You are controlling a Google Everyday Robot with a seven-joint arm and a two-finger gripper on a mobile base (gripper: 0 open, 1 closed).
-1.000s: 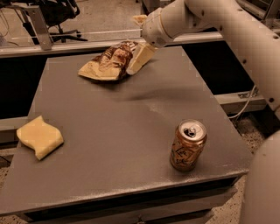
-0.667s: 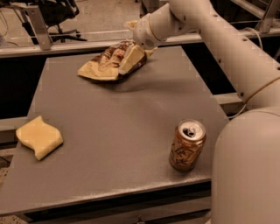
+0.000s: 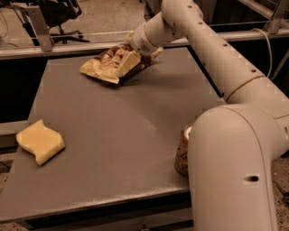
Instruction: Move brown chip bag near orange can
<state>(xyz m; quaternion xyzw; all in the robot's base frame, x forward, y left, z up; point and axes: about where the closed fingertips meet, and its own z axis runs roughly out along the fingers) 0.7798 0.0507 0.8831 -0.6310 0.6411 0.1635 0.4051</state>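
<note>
The brown chip bag [image 3: 101,67] lies crumpled at the far middle of the grey table [image 3: 113,149]. My gripper [image 3: 142,58] is down on the bag's right end, open, with one pale finger [image 3: 127,64] on the near side of the bag and the other behind it. The orange can [image 3: 182,152] stands upright near the table's front right edge, partly hidden behind my arm's big white link [image 3: 235,171]. The can is far from the bag.
A yellow wavy-edged sponge [image 3: 39,140] lies at the table's front left. A metal rail [image 3: 67,47] runs behind the table, with an office chair [image 3: 63,13] beyond it. My arm covers the table's right side.
My gripper has moved left and down from above the bag's right end onto the bag. The arm now fills more of the right side and partly hides the can.
</note>
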